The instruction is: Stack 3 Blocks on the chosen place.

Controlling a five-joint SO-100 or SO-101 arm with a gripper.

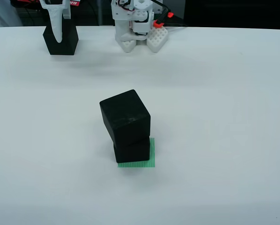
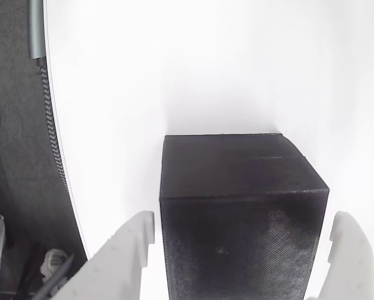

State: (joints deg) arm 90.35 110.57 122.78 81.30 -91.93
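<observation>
Matte black cubes [image 1: 126, 123]: 2 on striped green square [image 1: 151, 158]; 1 between pincer [image 2: 243, 240] fingers

Nothing here can really be read. At the top edge of the front view, left of centre, behind the table, a red label [image 1: 73, 3] carries a few white characters, cut off by the frame and too small to make out. The black cubes, the green striped patch and the table carry no markings.

A robotics lab bench: bare white table [image 1: 224, 93], arm base [image 1: 140, 26] with exposed wiring
</observation>
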